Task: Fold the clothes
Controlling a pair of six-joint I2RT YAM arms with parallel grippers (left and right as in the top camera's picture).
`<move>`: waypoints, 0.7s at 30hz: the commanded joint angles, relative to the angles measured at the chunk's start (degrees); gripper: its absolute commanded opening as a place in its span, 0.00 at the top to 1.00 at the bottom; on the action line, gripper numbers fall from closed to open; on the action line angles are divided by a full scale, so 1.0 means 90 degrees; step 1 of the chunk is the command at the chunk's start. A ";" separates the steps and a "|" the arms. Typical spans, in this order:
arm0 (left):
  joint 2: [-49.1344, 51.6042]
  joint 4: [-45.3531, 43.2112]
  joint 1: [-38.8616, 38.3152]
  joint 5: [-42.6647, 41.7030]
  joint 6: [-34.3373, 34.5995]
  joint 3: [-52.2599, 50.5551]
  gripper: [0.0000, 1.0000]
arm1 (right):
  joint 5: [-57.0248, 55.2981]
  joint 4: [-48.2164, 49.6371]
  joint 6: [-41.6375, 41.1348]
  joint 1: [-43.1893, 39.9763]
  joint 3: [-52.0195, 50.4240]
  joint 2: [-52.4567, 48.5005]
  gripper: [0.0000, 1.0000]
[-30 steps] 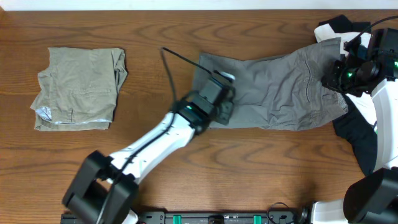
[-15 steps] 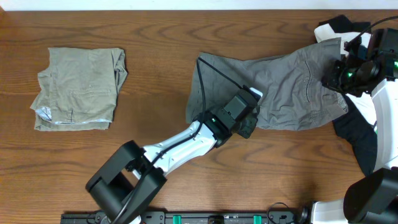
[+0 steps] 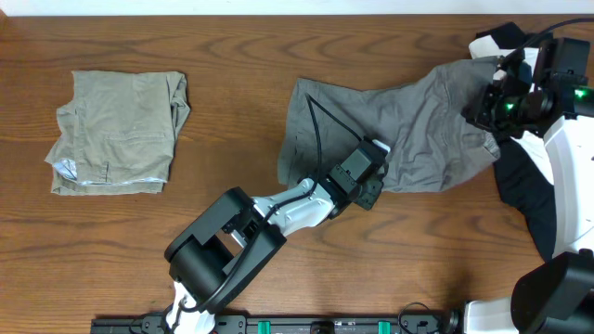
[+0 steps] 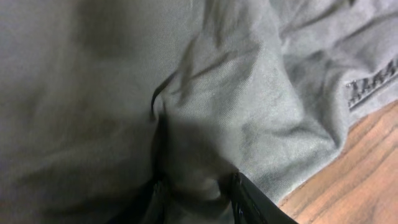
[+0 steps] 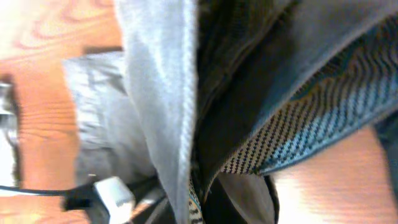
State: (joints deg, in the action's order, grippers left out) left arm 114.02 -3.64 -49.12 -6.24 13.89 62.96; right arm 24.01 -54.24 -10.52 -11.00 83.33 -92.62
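Observation:
The clothes (image 3: 418,121), grey creased shorts, lie stretched across the middle and right of the table. My left gripper (image 3: 368,181) sits on their near edge. In the left wrist view a bunched fold of the clothes (image 4: 249,93) fills the gap of the left gripper (image 4: 196,199), which is part open. My right gripper (image 3: 484,107) holds the right end raised off the table. In the right wrist view the hem and speckled lining of the clothes (image 5: 161,93) hang from the right gripper (image 5: 230,199), which is shut on them.
Folded khaki shorts (image 3: 116,134) rest at the far left. A black garment (image 3: 524,199) and a white one (image 3: 492,42) lie at the right edge under the right arm. A thin black cable (image 3: 316,130) from the left arm loops over the grey fabric.
My left gripper has come down and right onto the near edge of the shorts. The right gripper has lifted and shifted slightly left, drawing the right end of the shorts up.

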 commanded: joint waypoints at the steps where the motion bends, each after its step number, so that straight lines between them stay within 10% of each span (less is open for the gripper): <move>1: 0.0219 0.0019 0.0015 -0.0214 0.0141 -0.0058 0.65 | 0.0923 0.0255 -0.0308 0.0192 0.0134 0.0000 0.99; 21: -0.0044 -0.0204 0.0061 -0.0197 0.0245 0.0044 0.65 | 0.1173 0.0644 -0.0403 0.0641 0.0134 0.0000 0.99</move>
State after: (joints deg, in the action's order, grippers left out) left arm 114.56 -6.48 -48.97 -7.55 16.56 62.96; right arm 32.25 -48.58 -13.28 -5.65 83.33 -92.62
